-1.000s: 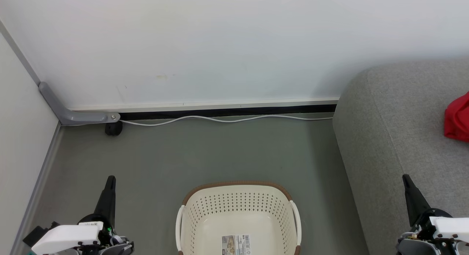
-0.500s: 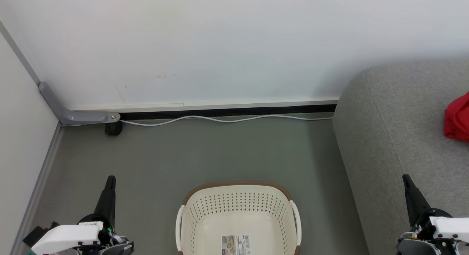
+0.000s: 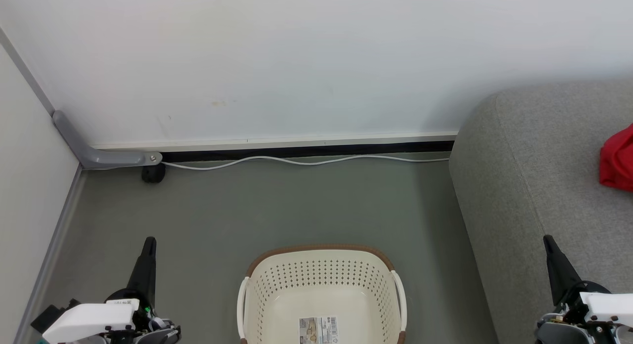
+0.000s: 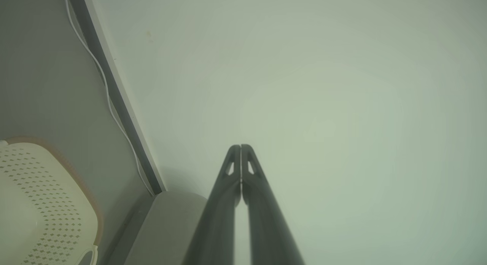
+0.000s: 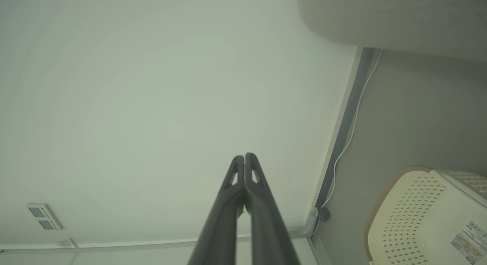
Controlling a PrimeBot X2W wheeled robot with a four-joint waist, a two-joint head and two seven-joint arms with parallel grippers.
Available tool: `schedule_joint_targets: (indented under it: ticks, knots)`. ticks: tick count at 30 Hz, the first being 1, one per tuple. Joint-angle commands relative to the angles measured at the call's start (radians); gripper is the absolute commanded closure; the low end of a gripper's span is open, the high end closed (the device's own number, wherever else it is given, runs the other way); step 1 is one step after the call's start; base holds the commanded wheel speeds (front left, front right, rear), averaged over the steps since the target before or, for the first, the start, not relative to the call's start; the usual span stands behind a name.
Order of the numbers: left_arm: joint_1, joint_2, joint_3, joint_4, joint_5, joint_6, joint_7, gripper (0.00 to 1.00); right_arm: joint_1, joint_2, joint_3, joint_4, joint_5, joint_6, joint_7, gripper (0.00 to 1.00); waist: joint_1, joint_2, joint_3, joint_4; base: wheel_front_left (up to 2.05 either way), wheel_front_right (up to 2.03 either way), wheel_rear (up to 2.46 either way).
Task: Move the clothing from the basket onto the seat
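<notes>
The cream basket (image 3: pixel 321 279) with a brown rim stands on the floor at the bottom centre, holding nothing but its paper label (image 3: pixel 319 330). It also shows as the basket (image 4: pixel 42 204) and the basket (image 5: pixel 418 219) in the wrist views. A piece of red clothing (image 3: pixel 618 161) lies on the grey seat (image 3: pixel 544 186) at the right edge. My left gripper (image 3: pixel 148 242) is shut at the lower left, away from the basket; its fingers (image 4: pixel 240 149) press together. My right gripper (image 3: pixel 548 240) is shut over the seat's front, with its fingers (image 5: pixel 244 157) closed on nothing.
A white cable (image 3: pixel 296 161) runs along the dark skirting at the foot of the white wall. A grey bracket (image 3: pixel 99 156) with a black wheel (image 3: pixel 153 173) sits in the left corner. Grey floor (image 3: pixel 272 210) lies between the basket and the wall.
</notes>
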Motion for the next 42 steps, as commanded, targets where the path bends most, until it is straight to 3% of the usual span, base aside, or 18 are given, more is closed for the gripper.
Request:
schedule_joint_targets:
  ticks: [1,42]
  knots:
    - [-0.058,0.018,0.033,-0.029,-0.004,-0.004,0.008,1.00,-0.045,-0.012,0.016,-0.031,0.008,0.002,0.008,1.00,0.0000,0.0000,0.000,0.000,0.00,0.00,0.00]
    - [-0.058,0.018,0.033,-0.029,-0.004,-0.004,0.008,1.00,-0.045,-0.012,0.015,-0.031,0.008,0.002,0.008,1.00,0.0000,0.0000,0.000,0.000,0.00,0.00,0.00]
